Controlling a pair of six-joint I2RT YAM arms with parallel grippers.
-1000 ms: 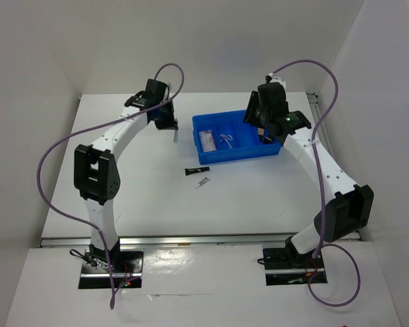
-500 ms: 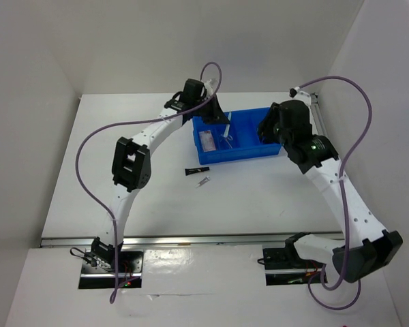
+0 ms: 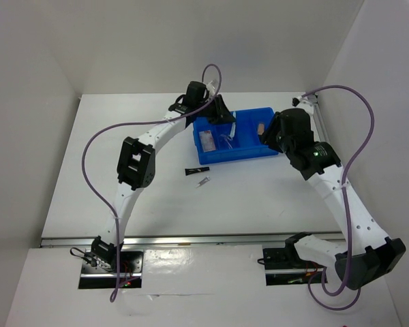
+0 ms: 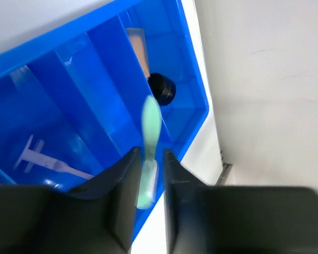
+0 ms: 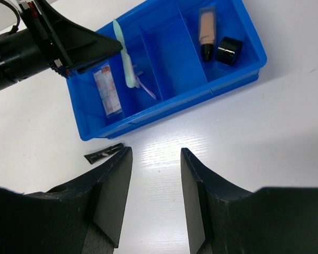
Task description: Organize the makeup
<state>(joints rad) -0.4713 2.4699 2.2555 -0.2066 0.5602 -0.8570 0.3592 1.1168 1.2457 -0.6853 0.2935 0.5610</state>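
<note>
My left gripper hangs over the blue bin with its jaws slightly parted, so I call it open. A pale green stick sits loose between them, against one finger and clear of the other. It points down over a middle compartment. In the bin lie a tan bottle, a dark round compact, a clear pinkish case and a clear plastic piece. A slim black tube and a tiny silver stick lie on the table before the bin. My right gripper is open and empty above the table, near the bin's front wall.
The bin stands at the back middle of the white table. White walls close in the back and both sides. A metal rail runs along the table's right edge beyond the bin. Purple cables loop above both arms.
My left arm swung right from the back left to over the bin, carrying the green stick, and its jaws have since parted. My right arm pulled back from the bin toward the right.
</note>
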